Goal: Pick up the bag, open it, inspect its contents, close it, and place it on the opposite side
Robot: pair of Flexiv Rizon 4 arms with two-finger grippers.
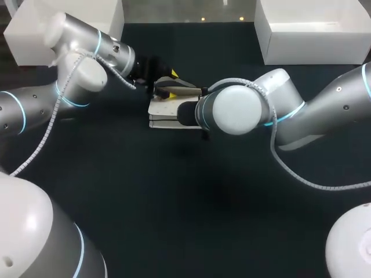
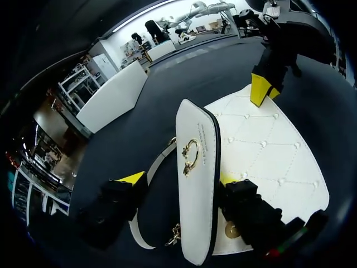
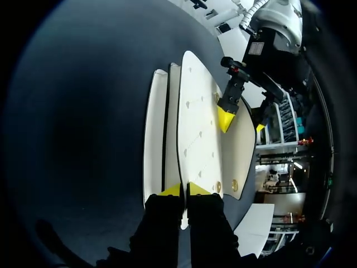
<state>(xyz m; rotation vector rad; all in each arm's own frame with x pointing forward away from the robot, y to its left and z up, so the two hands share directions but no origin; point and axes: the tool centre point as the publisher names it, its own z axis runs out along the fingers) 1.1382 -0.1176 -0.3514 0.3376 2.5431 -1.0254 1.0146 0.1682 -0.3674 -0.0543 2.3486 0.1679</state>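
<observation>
White handbag (image 2: 268,151), flap (image 2: 198,184) up.
We noted right claw (image 3: 184,190) clamped on its edge, left claw (image 2: 179,178) open astride flap.

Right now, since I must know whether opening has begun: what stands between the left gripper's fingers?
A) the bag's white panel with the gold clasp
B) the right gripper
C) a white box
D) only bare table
A: in the left wrist view the white panel of the bag, gold clasp on it, stands between the left gripper's spread fingers.
</observation>
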